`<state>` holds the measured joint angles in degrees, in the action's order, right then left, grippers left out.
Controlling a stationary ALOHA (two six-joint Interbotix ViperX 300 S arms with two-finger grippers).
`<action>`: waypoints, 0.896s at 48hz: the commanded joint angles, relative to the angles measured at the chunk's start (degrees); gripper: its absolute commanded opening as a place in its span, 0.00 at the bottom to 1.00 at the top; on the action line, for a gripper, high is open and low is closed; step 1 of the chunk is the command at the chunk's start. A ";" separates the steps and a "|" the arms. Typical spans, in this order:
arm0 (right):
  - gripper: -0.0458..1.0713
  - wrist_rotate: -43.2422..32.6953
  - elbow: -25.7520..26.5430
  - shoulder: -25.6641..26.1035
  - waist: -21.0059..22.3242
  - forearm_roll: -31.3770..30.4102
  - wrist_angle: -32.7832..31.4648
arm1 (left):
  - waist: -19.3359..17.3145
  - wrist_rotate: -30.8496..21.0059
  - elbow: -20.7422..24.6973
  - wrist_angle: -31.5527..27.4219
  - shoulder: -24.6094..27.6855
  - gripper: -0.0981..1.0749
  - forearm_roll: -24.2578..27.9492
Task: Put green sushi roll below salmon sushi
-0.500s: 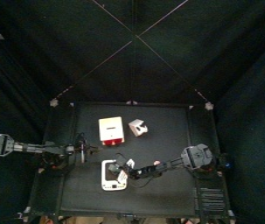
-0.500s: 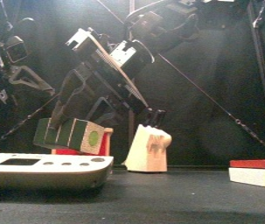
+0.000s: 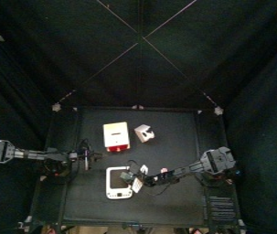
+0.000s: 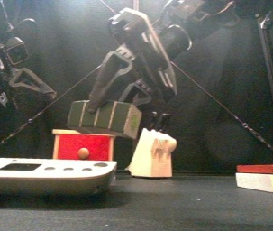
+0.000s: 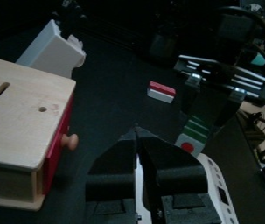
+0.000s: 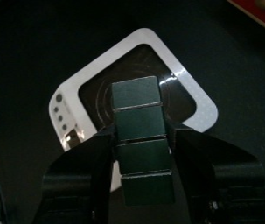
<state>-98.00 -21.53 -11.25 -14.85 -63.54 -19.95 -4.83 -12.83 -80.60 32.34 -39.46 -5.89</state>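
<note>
The green sushi roll (image 4: 104,118) is a dark green block gripped in my right gripper (image 4: 117,110), hanging in the air over the white tray (image 4: 42,173). In the right wrist view the roll (image 6: 137,122) sits between the jaws above the tray (image 6: 82,83). It also shows in the left wrist view (image 5: 198,122). The salmon sushi (image 4: 266,177), red on white, lies on the table at the front right, and in the left wrist view (image 5: 162,91). My left gripper (image 5: 138,157) is partly open and empty, resting at the table's left (image 3: 69,157).
A wooden box with a red front (image 4: 85,144) stands behind the tray, also in the top view (image 3: 116,136). A white block (image 4: 153,153) stands to its right. The black curtains stand behind and beside the table.
My right gripper has lifted the green roll higher and a little to the right, and turned it. The left arm has not moved.
</note>
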 commanded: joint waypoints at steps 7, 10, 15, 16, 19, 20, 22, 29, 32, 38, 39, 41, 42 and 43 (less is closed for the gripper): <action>0.65 7.91 -4.48 7.38 -3.60 0.26 1.76 | 0.09 0.00 0.62 0.26 0.18 0.42 0.00; 0.65 10.20 -5.98 8.35 -4.39 1.05 1.76 | 0.09 0.00 0.62 0.26 0.09 0.43 0.00; 0.65 12.83 -9.14 10.11 -5.54 3.60 1.58 | 0.09 0.00 0.62 0.26 0.18 0.42 0.00; 0.65 13.27 -9.84 10.46 -5.80 4.13 1.58 | 0.09 0.00 0.62 0.35 0.18 0.42 0.00; 0.65 14.33 -11.78 11.43 -6.42 5.89 1.49 | 0.09 0.00 0.62 0.26 0.18 0.42 0.09; 0.65 14.77 -12.48 11.69 -6.68 6.33 1.58 | 0.09 0.00 0.53 0.26 0.09 0.42 0.00; 0.65 15.47 -13.71 12.48 -7.21 7.38 1.49 | 0.09 0.00 0.62 0.26 0.18 0.42 0.00; 0.65 16.26 -18.11 15.29 -8.17 9.84 1.05 | 0.09 0.00 0.53 0.26 0.18 0.42 0.09; 0.65 16.26 -19.78 16.44 -8.53 10.72 1.05 | 0.09 0.00 0.62 0.26 0.18 0.42 0.00; 0.65 16.26 -22.24 17.31 -9.40 12.04 1.05 | 0.09 0.00 0.53 0.26 0.18 0.43 0.00; 0.65 16.26 -22.59 17.31 -9.58 12.22 1.05 | 0.09 0.00 0.53 0.35 0.18 0.42 0.00; 0.65 16.26 -23.29 17.31 -10.02 12.83 1.05 | 0.09 0.00 0.53 0.26 0.09 0.43 0.00; 0.65 16.26 -23.64 17.31 -10.11 13.10 1.05 | 0.09 0.00 0.53 0.26 0.18 0.43 0.00; 0.65 16.26 -23.91 17.31 -10.28 13.45 1.05 | 0.09 0.00 0.53 0.35 0.18 0.42 0.00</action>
<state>-81.83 -45.09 4.04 -24.52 -51.06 -18.98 -4.83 -12.83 -80.60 32.34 -39.46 -5.89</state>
